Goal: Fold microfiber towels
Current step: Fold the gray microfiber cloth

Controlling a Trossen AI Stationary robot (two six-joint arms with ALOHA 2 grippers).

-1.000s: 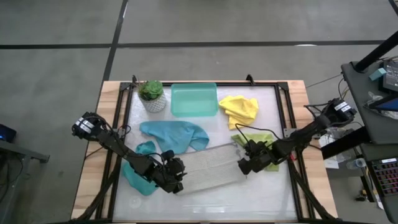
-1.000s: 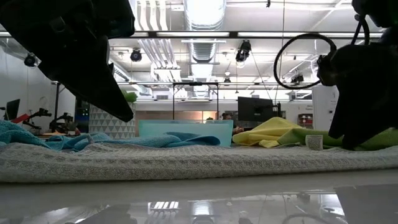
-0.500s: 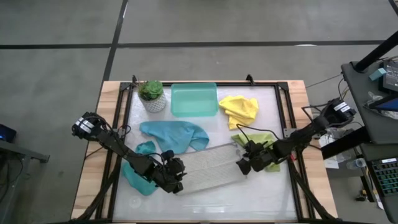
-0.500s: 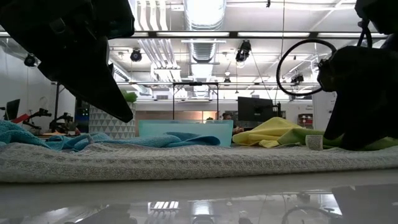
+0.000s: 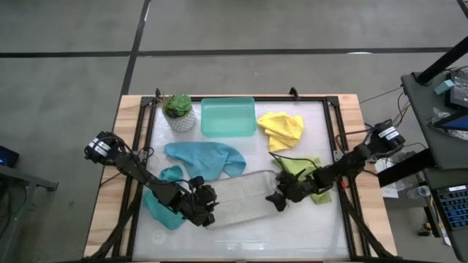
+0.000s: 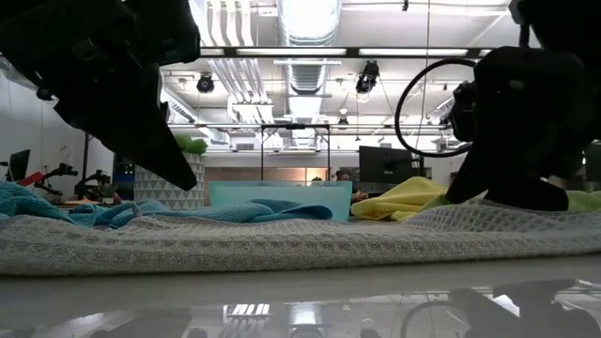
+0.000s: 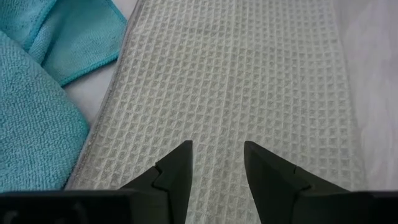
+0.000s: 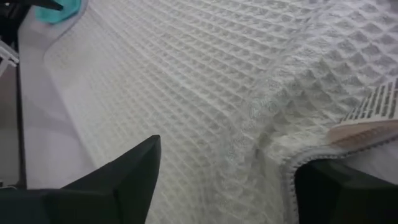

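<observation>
Right gripper (image 5: 276,201) has slid inward onto the light grey towel's (image 5: 245,196) right end, rucking it.
Its fingers spread wide over the raised edge; left gripper (image 5: 207,213), fingers partly apart, rests at the towel's left end, table centre-front.

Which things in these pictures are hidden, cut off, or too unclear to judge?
- Lime green towel: in the high view the right hand and its arm cover part of it.
- Smaller teal towel: the left hand and its arm hide much of it in the high view.
- Grey towel: both wrist views cut it off at their edges.
- Teal tray: in the low view towels hide its base.
</observation>
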